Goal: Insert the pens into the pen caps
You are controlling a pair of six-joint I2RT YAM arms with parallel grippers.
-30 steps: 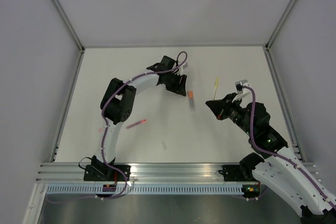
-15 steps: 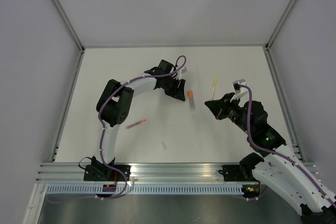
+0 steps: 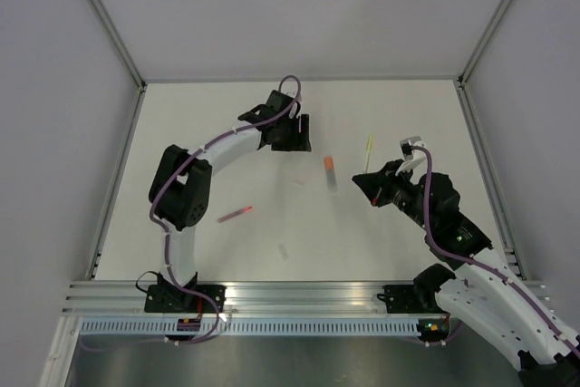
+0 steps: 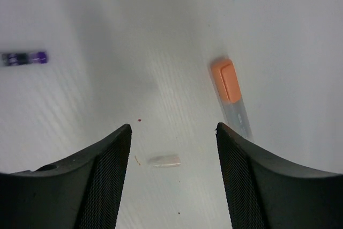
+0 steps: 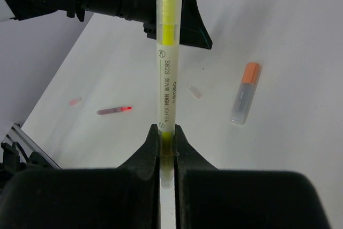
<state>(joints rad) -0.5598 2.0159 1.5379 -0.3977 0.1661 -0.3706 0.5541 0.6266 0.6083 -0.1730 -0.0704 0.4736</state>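
Note:
My right gripper [image 3: 366, 182] [image 5: 167, 128] is shut on the pale yellow pen [image 3: 368, 151] [image 5: 166, 73], held above the table and pointing toward the far side. An orange-red pen cap on a clear grey tube [image 3: 330, 172] [image 4: 229, 90] [image 5: 245, 99] lies mid-table. My left gripper [image 3: 297, 137] [image 4: 171, 128] is open and empty, hovering left of that cap, over a small clear piece [image 4: 164, 160]. The red-pink pen [image 3: 234, 215] [image 5: 114, 110] lies to the left front. A blurred dark purple pen end [image 4: 24, 58] shows at the left edge of the left wrist view.
A small clear piece [image 3: 284, 250] lies toward the front of the table. Another clear piece [image 5: 195, 90] and a faint pink bit [image 5: 75, 101] show in the right wrist view. Metal frame posts [image 3: 113, 29] and grey walls bound the table.
My left gripper has moved back and to the left, away from the orange-red cap. My right gripper has barely moved and still holds the yellow pen.

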